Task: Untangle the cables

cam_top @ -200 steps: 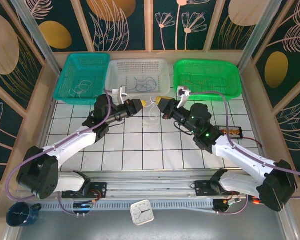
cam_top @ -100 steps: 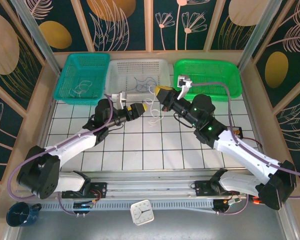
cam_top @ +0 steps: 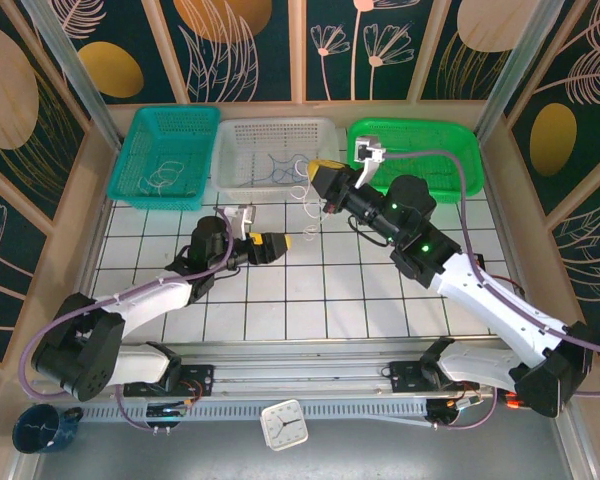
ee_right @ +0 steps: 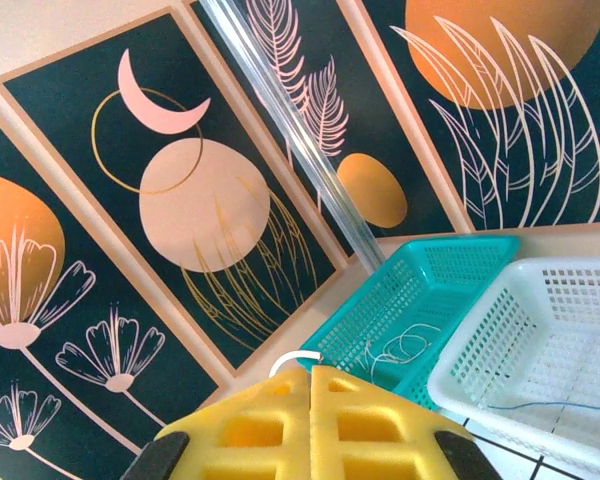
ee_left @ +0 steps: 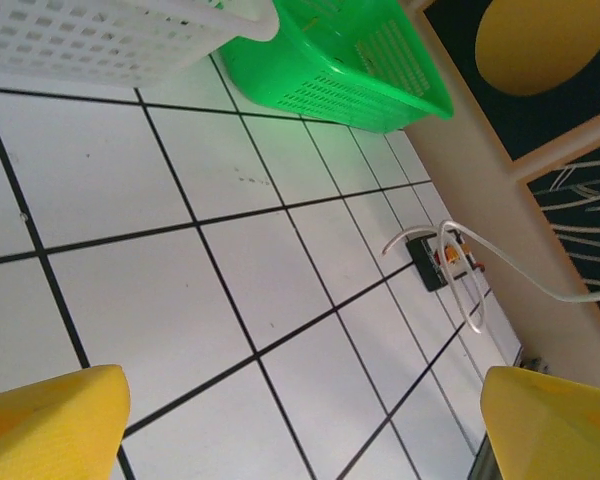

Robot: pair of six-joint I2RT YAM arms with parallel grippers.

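A whitish cable [cam_top: 307, 207] dangles from my right gripper [cam_top: 316, 181], which is shut on it above the front rim of the white basket [cam_top: 230, 150]. In the right wrist view the yellow pads of the right gripper [ee_right: 311, 372] are pressed together, and a white cable end [ee_right: 295, 358] curls out at their tip. My left gripper [cam_top: 282, 245] hovers low over the tiles, apart from the cable. The left gripper [ee_left: 300, 420] is open in its wrist view, its yellow fingertips [ee_left: 50, 420] wide apart with bare tile between them. A blue cable [cam_top: 277, 165] lies in the white basket.
A teal basket [cam_top: 130, 170] at back left holds whitish wires [cam_top: 160, 180]. The green basket [cam_top: 460, 170] stands at back right. A small black box [cam_top: 470, 265] with a red lead sits on the tiles at right. Wooden walls border the table.
My left gripper opened, let go of the cable and drew back toward the near left. The right gripper rose and moved back toward the white basket, carrying the whitish cable.
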